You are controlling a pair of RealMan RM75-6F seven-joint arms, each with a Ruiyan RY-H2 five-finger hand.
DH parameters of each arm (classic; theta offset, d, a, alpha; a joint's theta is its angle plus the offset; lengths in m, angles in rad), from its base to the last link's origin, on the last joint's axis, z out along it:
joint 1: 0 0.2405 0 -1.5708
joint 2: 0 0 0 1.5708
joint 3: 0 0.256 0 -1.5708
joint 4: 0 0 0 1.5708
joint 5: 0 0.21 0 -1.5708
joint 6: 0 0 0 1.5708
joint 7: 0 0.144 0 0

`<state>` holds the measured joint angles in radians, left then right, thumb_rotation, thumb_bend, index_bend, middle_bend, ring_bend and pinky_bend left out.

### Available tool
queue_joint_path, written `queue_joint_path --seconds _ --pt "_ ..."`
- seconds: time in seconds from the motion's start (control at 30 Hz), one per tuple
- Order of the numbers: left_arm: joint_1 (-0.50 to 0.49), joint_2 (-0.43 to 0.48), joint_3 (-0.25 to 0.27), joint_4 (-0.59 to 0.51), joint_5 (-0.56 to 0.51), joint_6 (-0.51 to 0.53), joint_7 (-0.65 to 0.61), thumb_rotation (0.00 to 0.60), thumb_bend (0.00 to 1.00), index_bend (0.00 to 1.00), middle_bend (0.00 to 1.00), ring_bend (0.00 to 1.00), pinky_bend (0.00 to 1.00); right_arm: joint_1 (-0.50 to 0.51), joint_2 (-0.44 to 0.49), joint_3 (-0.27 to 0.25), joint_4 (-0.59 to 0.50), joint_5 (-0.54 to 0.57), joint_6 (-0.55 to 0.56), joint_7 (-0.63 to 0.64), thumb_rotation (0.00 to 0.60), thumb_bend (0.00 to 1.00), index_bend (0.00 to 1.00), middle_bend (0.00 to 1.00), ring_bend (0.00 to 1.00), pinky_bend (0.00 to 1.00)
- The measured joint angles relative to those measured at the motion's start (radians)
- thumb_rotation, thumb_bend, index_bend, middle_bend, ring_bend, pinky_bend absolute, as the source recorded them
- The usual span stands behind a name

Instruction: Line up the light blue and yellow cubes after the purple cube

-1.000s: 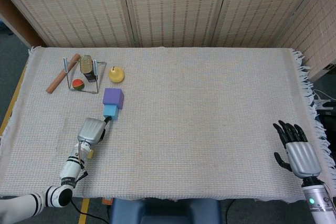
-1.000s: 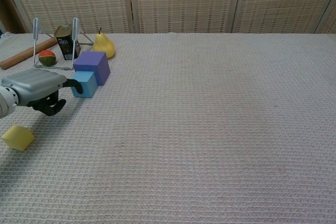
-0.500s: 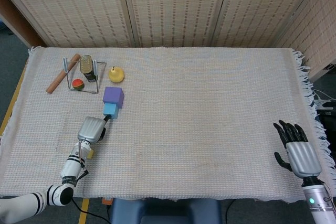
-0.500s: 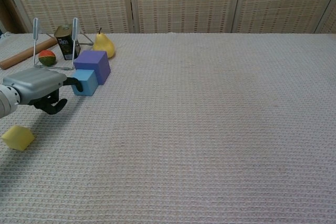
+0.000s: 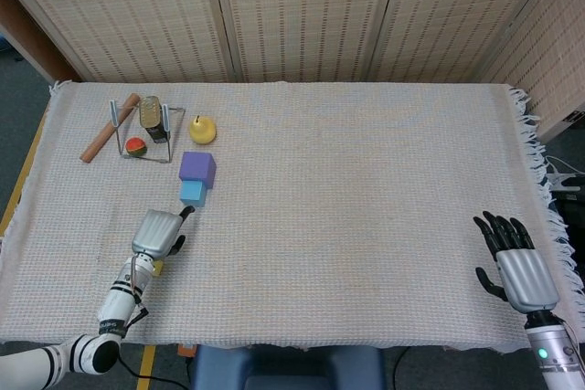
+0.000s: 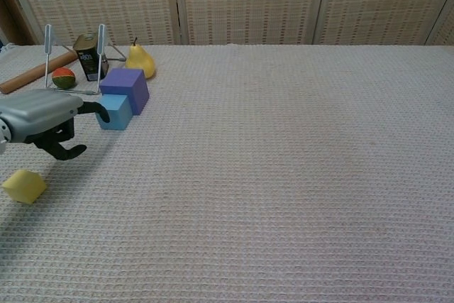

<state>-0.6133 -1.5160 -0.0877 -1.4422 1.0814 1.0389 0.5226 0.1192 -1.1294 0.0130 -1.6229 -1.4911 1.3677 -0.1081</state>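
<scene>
Left robot hand (image 5: 157, 232) low (empty), right robot hand (image 5: 521, 265) spread.

In the chest view the silver left hand (image 6: 44, 115) is cut off by the left edge, its wrist out of frame, and the right hand does not show. In the head view the left hand (image 5: 157, 232) covers most of the small yellow block (image 5: 157, 268). The label on the dark tin can (image 6: 89, 56) is too small to read.
</scene>
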Motion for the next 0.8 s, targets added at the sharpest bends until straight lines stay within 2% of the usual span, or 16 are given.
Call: queue_joint_path --seconds 0.17,0.33,0.53,0.8 --pt "0.047 0.118 0.043 -0.171 0.02 0.01 -0.046 0.6 0.39 0.24 1.0 1.0 1.0 -0.002 0.003 -0.006 -0.005 -0.016 0.006 0.005 0.6 0.13 0.0 0.0 0.0 0.0" --pt "0.126 0.2 0.129 -0.266 0.076 0.059 -0.066 0.6 0.38 0.22 1.0 1.0 1.0 0.0 0.003 -0.012 -0.008 -0.028 0.004 0.003 0.6 0.13 0.0 0.0 0.0 0.0" --pt "0.179 0.202 0.17 -0.254 0.116 0.103 -0.069 0.6 0.39 0.2 1.0 1.0 1.0 -0.001 0.002 -0.022 -0.016 -0.048 0.007 -0.004 0.6 0.13 0.0 0.0 0.0 0.0" --pt "0.213 0.165 0.177 -0.173 0.167 0.147 -0.065 0.6 0.38 0.25 1.0 1.0 1.0 -0.011 0.005 -0.027 -0.024 -0.057 0.023 -0.009 0.6 0.13 0.0 0.0 0.0 0.0"
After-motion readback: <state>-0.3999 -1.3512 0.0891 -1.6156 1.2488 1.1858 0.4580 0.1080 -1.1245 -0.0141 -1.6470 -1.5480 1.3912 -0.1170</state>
